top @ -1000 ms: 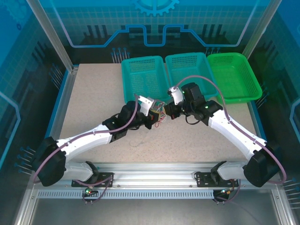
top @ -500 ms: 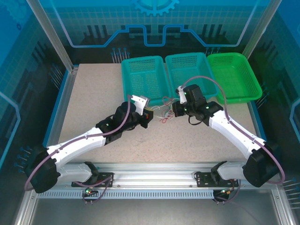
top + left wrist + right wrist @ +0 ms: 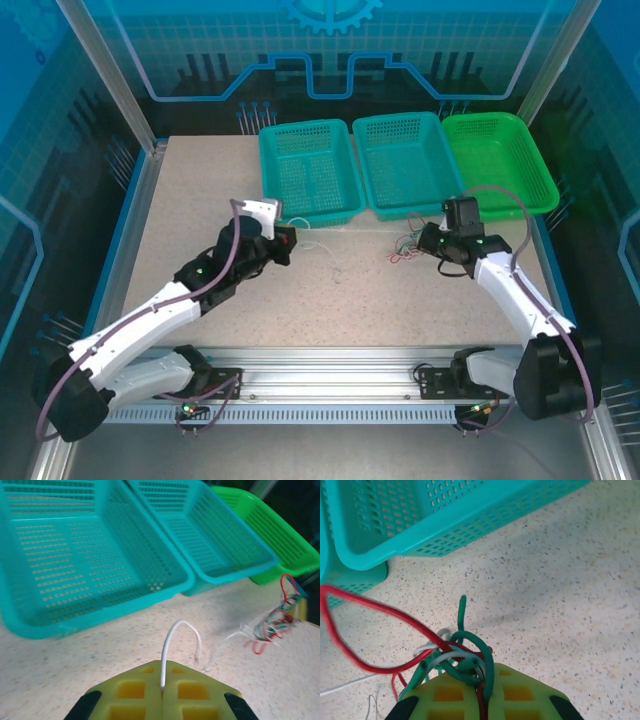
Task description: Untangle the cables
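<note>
my left gripper pinched tight on one white cable just short of the teal basket rim, right gripper clamped on the red-green-white cable bunch below the middle basket edge, open table between both arms

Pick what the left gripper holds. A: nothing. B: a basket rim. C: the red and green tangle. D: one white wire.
D: in the left wrist view the left gripper is shut on one white wire; the tangle sits in the right gripper.
</note>
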Motion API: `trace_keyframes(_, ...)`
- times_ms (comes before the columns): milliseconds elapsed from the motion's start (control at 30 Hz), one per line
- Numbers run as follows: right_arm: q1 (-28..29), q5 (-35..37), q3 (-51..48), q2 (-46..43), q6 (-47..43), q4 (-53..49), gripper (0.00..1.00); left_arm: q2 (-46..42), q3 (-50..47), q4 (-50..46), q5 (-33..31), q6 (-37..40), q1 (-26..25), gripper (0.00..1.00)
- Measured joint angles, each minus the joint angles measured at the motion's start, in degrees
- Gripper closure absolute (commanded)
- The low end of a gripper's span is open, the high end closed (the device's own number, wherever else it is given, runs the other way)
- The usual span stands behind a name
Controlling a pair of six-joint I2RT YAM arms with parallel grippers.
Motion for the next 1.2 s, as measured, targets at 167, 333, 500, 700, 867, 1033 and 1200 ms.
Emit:
trace_keyframes(167, -6.32, 0.66, -3.43, -3.65, 3.76, -0.24, 1.00, -7.28, -2.64, -3.67, -3.02, -3.19, 7.45, 1.00)
trace_keyframes(333, -7.04, -0.55, -4.28, -6.54, 4.72, 0.92, 1.00, -10.43, -4.04, -5.44, -2.95, -4.20, 9.42, 1.00)
trace_keyframes(500, -3.74, -3.45, -4.55, -5.99, 4.04, 3.37, 1.00, -9.09, -4.72, -4.07, 3.72, -4.63, 9.49, 1.00)
trace_keyframes(700, 2.97, -3.02, -4.55, -4.96, 2.29, 3.52, 1.00, -5.92, 3.19, -4.26, 9.20, -4.31, 9.49, 1.00)
trace_keyframes(867, 4.04, -2.64, -4.55, -4.96, 2.03, 3.52, 1.00, 1.64, 22.67, -2.64, 10.43, -0.66, 9.62, 1.00)
trace_keyframes(1033, 4.22, -2.73, -4.55, -4.96, 2.03, 3.58, 1.00, 11.87, 38.97, 0.39, 10.43, 2.51, 12.15, 1.00)
trace_keyframes(1200, 5.31, -3.06, -4.39, -5.18, 1.44, 3.48, 1.00, 23.96, 51.01, 2.12, 10.45, 4.83, 14.82, 1.00)
